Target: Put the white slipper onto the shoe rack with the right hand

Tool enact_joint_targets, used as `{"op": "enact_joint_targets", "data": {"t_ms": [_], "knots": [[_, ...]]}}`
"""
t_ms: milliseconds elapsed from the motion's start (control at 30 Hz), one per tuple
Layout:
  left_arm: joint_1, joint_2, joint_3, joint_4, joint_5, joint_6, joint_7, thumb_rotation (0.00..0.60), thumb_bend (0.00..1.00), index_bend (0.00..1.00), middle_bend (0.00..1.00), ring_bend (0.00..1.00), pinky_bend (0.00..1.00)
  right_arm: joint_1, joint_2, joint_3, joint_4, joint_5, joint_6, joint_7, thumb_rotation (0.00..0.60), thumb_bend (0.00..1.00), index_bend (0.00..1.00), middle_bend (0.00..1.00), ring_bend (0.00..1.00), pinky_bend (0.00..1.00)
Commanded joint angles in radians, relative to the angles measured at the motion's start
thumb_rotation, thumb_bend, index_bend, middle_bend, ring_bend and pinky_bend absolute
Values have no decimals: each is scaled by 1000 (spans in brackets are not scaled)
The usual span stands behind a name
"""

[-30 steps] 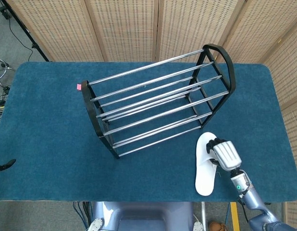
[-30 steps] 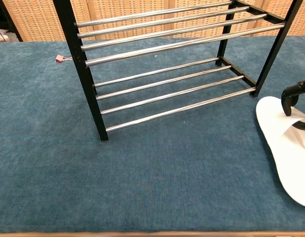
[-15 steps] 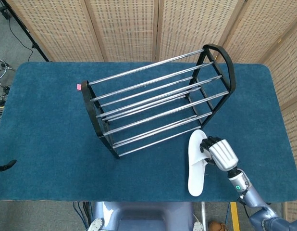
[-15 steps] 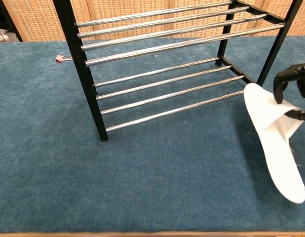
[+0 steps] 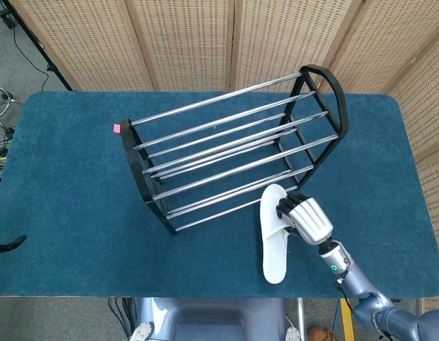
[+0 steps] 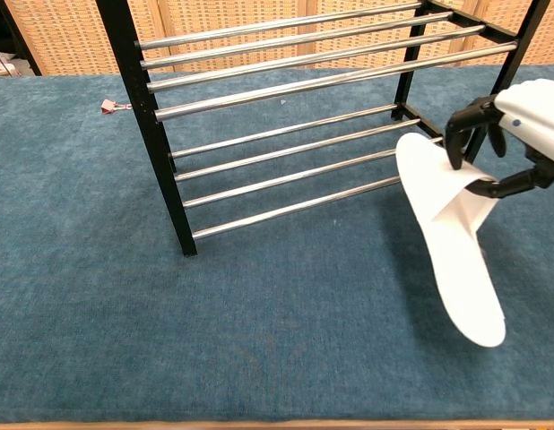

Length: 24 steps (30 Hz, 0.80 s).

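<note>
The white slipper (image 5: 273,238) (image 6: 454,251) hangs tilted above the blue table, toe toward the rack and heel toward the front edge. My right hand (image 5: 305,218) (image 6: 512,134) grips it by the strap near the toe. The slipper's toe is close to the lowest front bars of the black and chrome shoe rack (image 5: 226,145) (image 6: 286,134), near its right end; whether it touches them I cannot tell. Only the fingertips of my left hand show, at the left edge of the head view.
The blue carpeted table (image 5: 70,185) spreads wide to the left and in front of the rack. A small pink tag (image 5: 117,128) lies by the rack's left end. Wicker screens (image 5: 191,39) stand behind the table.
My right hand has lifted the slipper off the table and carried it left and toward the rack's lower bars.
</note>
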Motion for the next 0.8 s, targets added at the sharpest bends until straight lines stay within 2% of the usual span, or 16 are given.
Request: {"op": "enact_joint_targets", "data": {"t_ms": [33, 800], "knots": [[-1, 1, 1, 0, 2, -2, -1, 600, 0, 0, 0, 0, 0, 9, -8, 1, -15, 7, -17, -11, 600, 507, 621, 532, 458, 614], [-8, 2, -1, 4, -12, -17, -3, 600, 0, 0, 0, 0, 0, 61, -74, 18, 9, 55, -80, -16, 600, 507, 623, 534, 460, 614]]}}
